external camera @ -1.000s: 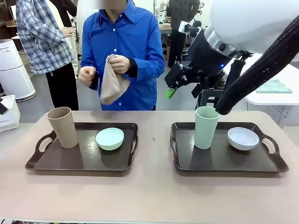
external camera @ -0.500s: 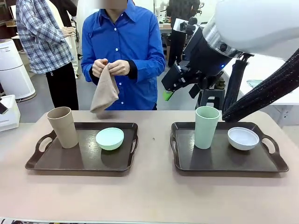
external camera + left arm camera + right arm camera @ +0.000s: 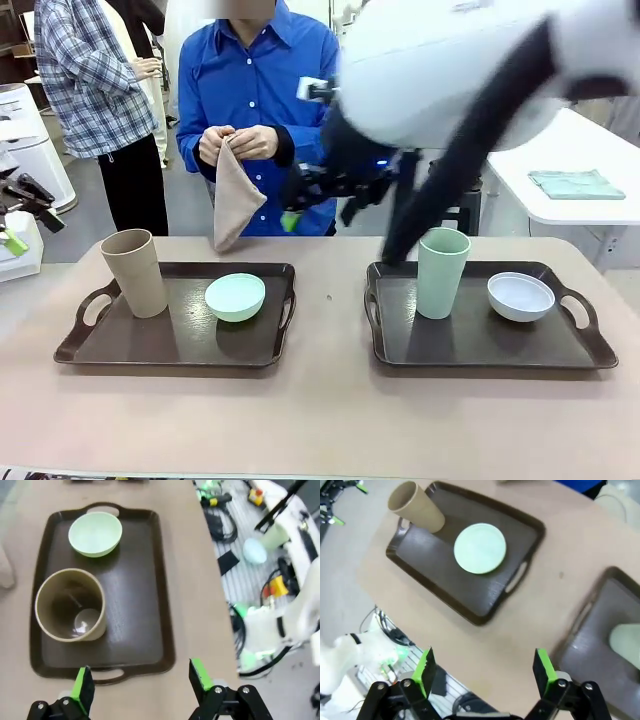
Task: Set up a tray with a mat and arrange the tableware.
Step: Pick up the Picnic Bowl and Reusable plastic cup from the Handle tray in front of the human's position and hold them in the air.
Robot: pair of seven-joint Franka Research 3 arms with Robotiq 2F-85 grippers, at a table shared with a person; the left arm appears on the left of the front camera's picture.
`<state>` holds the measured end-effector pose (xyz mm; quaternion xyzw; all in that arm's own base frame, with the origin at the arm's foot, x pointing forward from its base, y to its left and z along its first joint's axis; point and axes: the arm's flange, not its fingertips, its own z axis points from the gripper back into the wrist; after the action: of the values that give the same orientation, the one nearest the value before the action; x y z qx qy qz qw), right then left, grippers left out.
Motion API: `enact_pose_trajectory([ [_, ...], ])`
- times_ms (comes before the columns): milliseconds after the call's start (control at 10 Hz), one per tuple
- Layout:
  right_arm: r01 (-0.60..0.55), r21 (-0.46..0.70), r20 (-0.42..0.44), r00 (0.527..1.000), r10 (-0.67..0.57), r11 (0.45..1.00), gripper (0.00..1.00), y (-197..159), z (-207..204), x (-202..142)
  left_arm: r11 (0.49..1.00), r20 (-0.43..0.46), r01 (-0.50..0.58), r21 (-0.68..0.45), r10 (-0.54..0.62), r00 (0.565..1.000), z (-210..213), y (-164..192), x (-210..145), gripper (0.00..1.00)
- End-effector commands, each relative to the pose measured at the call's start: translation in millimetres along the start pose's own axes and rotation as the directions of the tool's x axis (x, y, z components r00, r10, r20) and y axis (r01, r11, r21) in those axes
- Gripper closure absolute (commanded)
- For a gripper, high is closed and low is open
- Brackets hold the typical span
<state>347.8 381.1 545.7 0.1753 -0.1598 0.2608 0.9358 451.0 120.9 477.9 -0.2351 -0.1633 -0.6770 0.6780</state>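
My right arm point(image 3: 450, 70) swung from 2 o'clock to the middle, above the table point(image 3: 320, 425). My right gripper point(image 3: 484, 667) and left gripper point(image 3: 141, 680) are spread, empty. The tan cup point(image 3: 133, 272) and mint-green bowl point(image 3: 235, 297) sit at 9 o'clock, the pale green cup point(image 3: 442, 272) and white bowl point(image 3: 520, 296) at 3.

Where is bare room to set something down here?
Bare: the table strip between the left tray and right tray, and the near edge. Crowded: tray backs, holding tan cup, mint-green bowl, pale green cup, white bowl.
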Motion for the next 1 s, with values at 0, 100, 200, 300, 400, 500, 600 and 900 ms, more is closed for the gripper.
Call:
enact_pose_trajectory([
  [0,0.059,-0.04,-0.032,0.998,-0.06,0.997,0.0,25.7,-22.9,37.7,0.995,0.07,0.095,0.022,-0.096,0.993,-8.8,6.0,-26.7,0.0],
  [100,0.103,-0.078,-0.039,0.994,-0.106,0.992,0.0,34.3,-38.5,47.7,0.994,0.098,0.094,0.05,-0.098,0.99,-9.5,13.3,-37.7,0.0],
  [200,0.168,-0.143,-0.035,0.984,-0.175,0.975,0.0,40.9,-57.7,57.8,0.995,0.167,0.067,0.067,-0.078,0.983,-14.1,25.0,-49.5,0.0],
  [300,0.203,-0.184,-0.03,0.977,-0.212,0.962,0.0,46.9,-74.9,63.9,0.998,0.23,0.03,0.057,-0.043,0.972,-21.7,31.1,-57.6,0.0],
  [400,0.22,-0.213,-0.026,0.973,-0.231,0.952,0.0,50.5,-90.8,69.5,0.998,0.264,0.003,0.061,-0.019,0.964,-28.3,35.4,-65.5,0.0],
  [500,0.241,-0.223,-0.023,0.967,-0.252,0.945,0.0,50.4,-105.2,76.4,0.997,0.294,-0.015,0.073,-0.008,0.956,-32.3,41.5,-71.2,0.0],
  [600,0.253,-0.23,-0.026,0.964,-0.266,0.94,0.0,50.0,-120.0,80.7,0.998,0.288,-0.013,0.063,-0.006,0.958,-36.7,45.8,-74.5,0.0],
  [900,0.274,-0.236,-0.035,0.957,-0.289,0.932,0.0,37.3,-148.7,90.2,0.999,0.318,0.042,0.0,-0.04,0.947,-51.6,62.1,-81.5,0.0],
])
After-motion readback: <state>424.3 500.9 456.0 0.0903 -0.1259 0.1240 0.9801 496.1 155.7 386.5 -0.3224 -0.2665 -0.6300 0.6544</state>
